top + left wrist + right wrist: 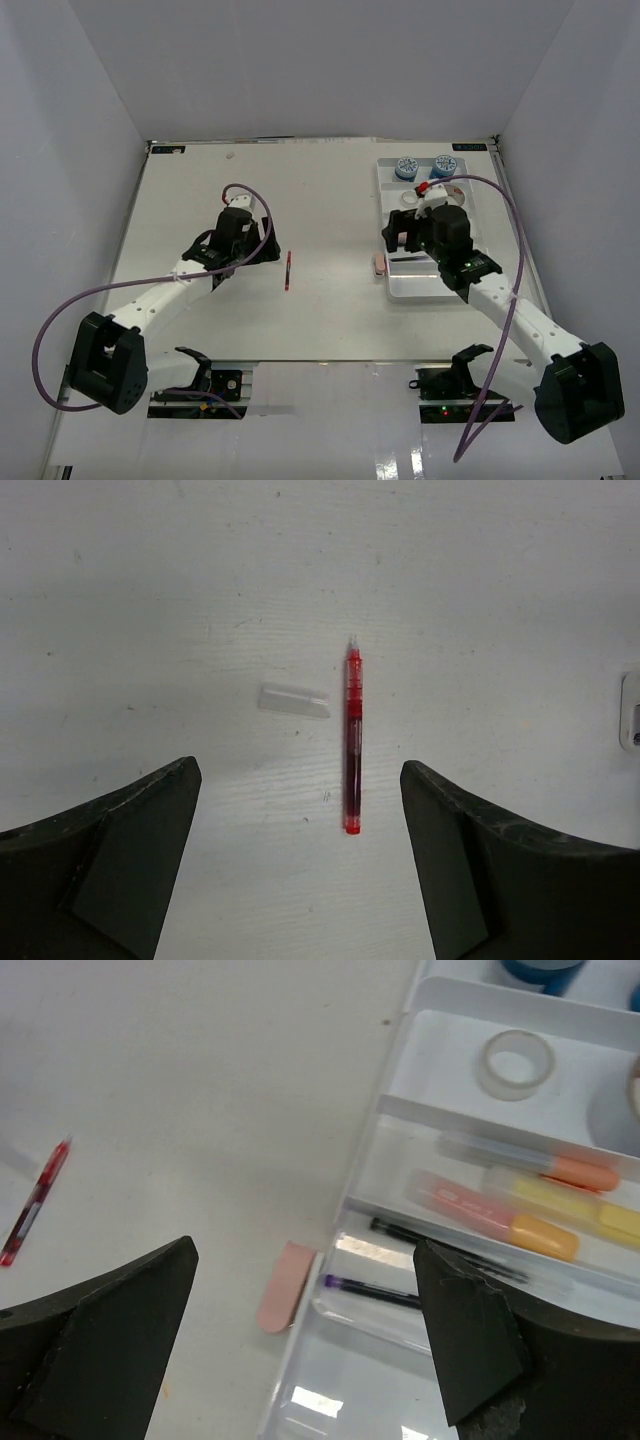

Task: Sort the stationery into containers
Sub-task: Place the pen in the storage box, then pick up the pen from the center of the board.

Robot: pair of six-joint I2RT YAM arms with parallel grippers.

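Note:
A red pen (pixel 288 270) lies alone on the table, and in the left wrist view this pen (pixel 353 740) points away from me, just ahead of the fingertips. My left gripper (pixel 300 770) is open and empty above it, left of the pen in the top view (pixel 264 244). The white divided tray (pixel 420 288) stands at the right with two blue tubs (pixel 405 167), a tape roll (pixel 515 1063), orange and yellow markers (pixel 500 1215) and black pens (pixel 370 1290) in it. A pink stapler (pixel 286 1286) lies against the tray's left wall, outside it. My right gripper (pixel 305 1250) hovers open and empty over that edge.
A small clear cap-like piece (pixel 293 701) lies on the table just left of the red pen. White walls close in the table on three sides. The right arm's cable (pixel 510 215) arcs over the tray's right side.

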